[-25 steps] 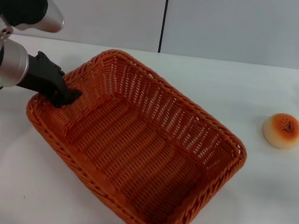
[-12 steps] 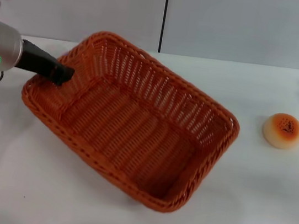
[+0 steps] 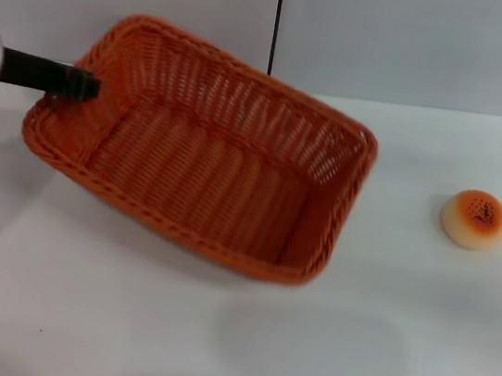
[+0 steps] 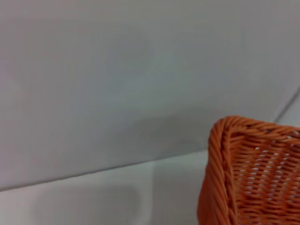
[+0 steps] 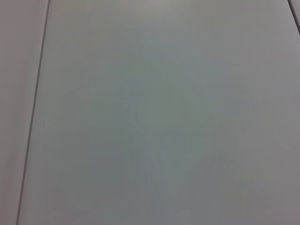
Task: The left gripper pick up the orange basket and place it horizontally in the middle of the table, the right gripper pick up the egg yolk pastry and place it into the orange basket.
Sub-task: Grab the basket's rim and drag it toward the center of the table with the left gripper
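Orange basket (image 3: 204, 158) hangs tilted, its left rim pinched by my left gripper (image 3: 86, 86). One-sided grip; it may slip, I reckon.

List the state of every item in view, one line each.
orange basket: empty, tilted, gripped at its left end, lifted over the table.
egg yolk pastry: upright on the table to the right, apart from the basket, untouched.
left gripper: shut on the basket's left rim.
right gripper: not in view.
table: white, bearing the pastry.
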